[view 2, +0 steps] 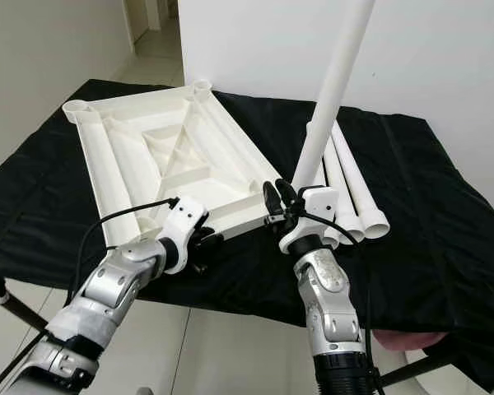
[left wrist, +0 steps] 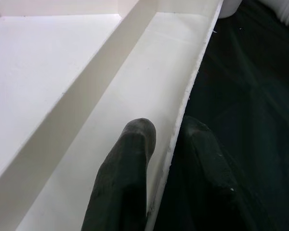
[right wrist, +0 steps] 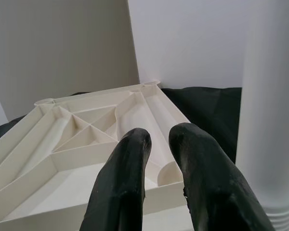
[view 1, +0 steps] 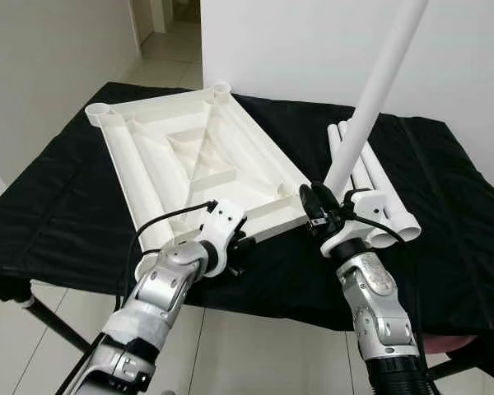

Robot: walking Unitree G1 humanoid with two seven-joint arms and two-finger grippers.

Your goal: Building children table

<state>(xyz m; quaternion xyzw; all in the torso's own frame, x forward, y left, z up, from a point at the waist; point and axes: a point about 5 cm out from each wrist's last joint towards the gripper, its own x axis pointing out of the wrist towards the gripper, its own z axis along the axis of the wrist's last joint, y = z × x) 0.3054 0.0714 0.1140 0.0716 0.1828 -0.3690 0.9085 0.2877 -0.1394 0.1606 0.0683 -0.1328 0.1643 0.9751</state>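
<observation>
At the near edge of the upturned white tabletop [view 1: 198, 160], the left claw [left wrist: 166, 144] is pinched onto the rim wall, one black finger [left wrist: 130, 159] inside the channel and the other outside over the black cloth [view 1: 58, 214]. Beside it, at the tabletop's near right corner, the right claw [right wrist: 156, 139] has its two fingers nearly together with a thin gap; they clamp nothing. Just beside this claw a white leg tube [view 1: 379, 90] stands tilted, rising up and to the right from that corner. Further right, more white leg tubes [view 2: 354, 189] lie side by side on the cloth-covered table. The tabletop lies underside up, ribs showing, with round sockets [view 1: 99, 111] at its far corners.
</observation>
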